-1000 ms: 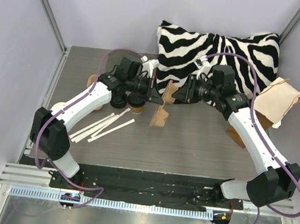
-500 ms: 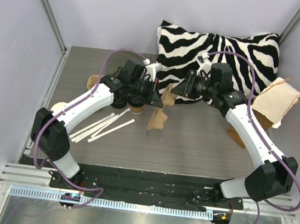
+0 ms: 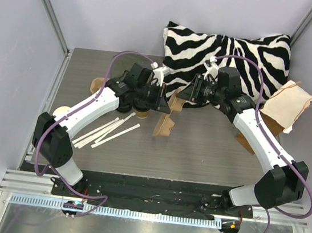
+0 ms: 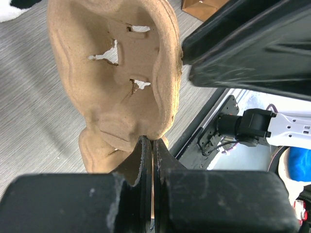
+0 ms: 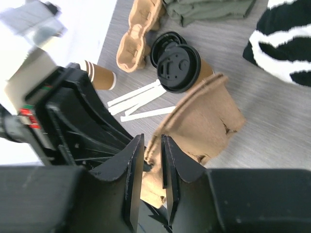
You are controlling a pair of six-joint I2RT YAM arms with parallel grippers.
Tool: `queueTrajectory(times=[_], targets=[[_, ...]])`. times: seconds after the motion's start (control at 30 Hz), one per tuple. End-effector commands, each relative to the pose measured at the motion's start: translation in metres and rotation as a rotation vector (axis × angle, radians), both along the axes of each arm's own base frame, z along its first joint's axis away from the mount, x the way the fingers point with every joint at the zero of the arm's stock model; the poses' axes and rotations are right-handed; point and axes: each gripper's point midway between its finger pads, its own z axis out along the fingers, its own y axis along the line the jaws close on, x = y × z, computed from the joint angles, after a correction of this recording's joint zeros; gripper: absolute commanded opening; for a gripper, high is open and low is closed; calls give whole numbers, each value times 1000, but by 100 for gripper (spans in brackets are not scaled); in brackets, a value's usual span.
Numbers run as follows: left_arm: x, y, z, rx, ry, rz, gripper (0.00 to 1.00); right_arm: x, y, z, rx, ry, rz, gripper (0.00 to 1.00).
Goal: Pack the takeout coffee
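- Tan moulded-pulp cup carrier (image 3: 164,123) stands tilted at the fingertips of the left gripper (image 3: 163,105) and right gripper (image 3: 183,95) in the top view.
- Left wrist: the fingers are pinched tight on the carrier's lower rim.
- Right wrist: the fingers are narrow, with the carrier's edge between them. The paper coffee cup (image 5: 97,75) is well beyond the fingertips, left of a black-lidded cup (image 5: 181,68) and past the white strips (image 5: 141,99).

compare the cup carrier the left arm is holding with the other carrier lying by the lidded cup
The held carrier stands on edge, pinched by the left gripper, with the right gripper part open at its edge; the spare carrier lies on the table with nothing gripping it. The held carrier is between the grippers; the spare carrier is off to one side, beside the lidded cup. Both are tan moulded pulp.
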Motion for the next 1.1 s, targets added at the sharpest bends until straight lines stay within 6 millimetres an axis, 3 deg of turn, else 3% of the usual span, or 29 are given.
queueTrajectory(times=[0.0, 0.53, 1.03, 1.07], targets=[[1, -3, 37, -55, -91, -13, 0, 2, -3, 3, 9, -28, -22, 29], [3, -7, 45, -60, -126, -17, 0, 7, 5, -8, 59, 33, -29, 29], [-1, -13, 49, -3, -218, -60, 0, 2, 8, -35, 10, 102, -20, 22], [0, -13, 49, 1, -224, -59, 0, 2, 8, -37, 6, 107, -21, 17]])
